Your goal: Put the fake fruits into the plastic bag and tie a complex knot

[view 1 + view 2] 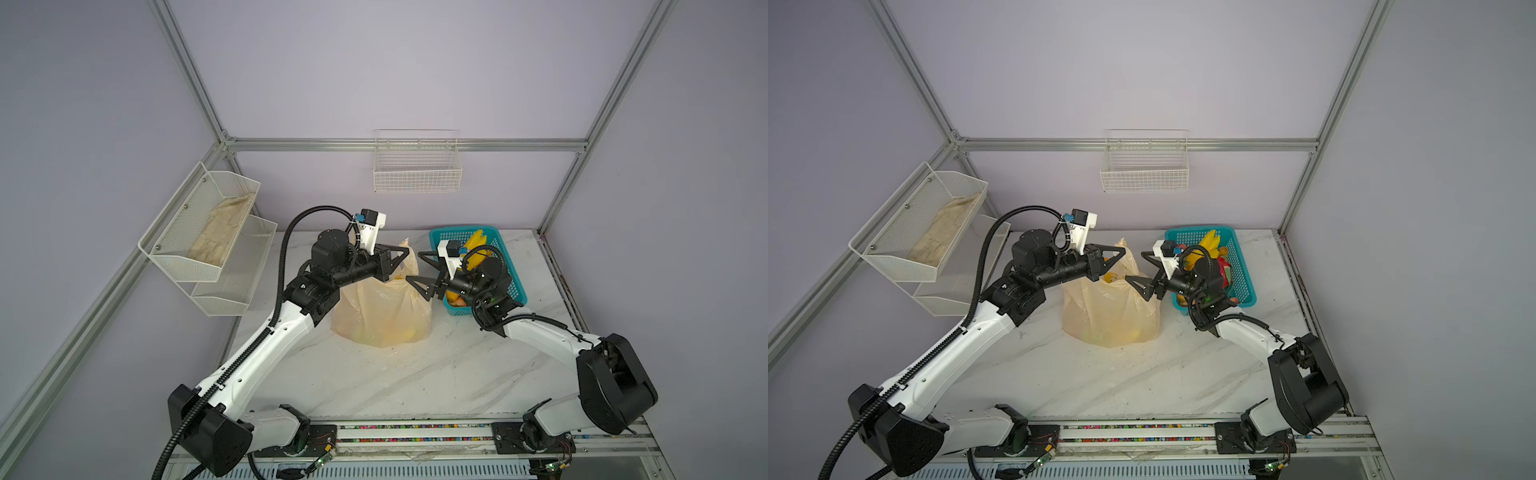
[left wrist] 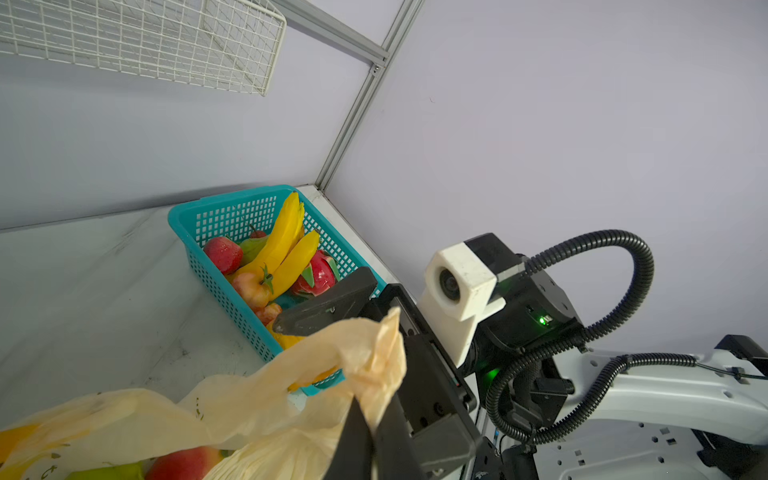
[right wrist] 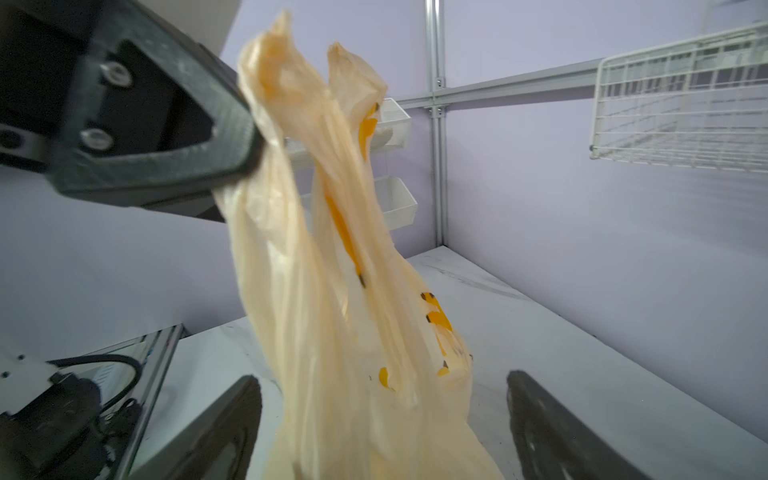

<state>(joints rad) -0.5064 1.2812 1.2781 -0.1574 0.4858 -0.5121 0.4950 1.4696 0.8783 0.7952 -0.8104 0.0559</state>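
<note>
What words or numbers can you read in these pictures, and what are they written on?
On the plastic bag: a few small dark printed characters, seen in the left wrist view, too small and crumpled to read.
On the teal basket, the fake fruits and the wire basket on the wall: no words, numbers or signs show.
Nothing else in view carries text that can be read.
</note>
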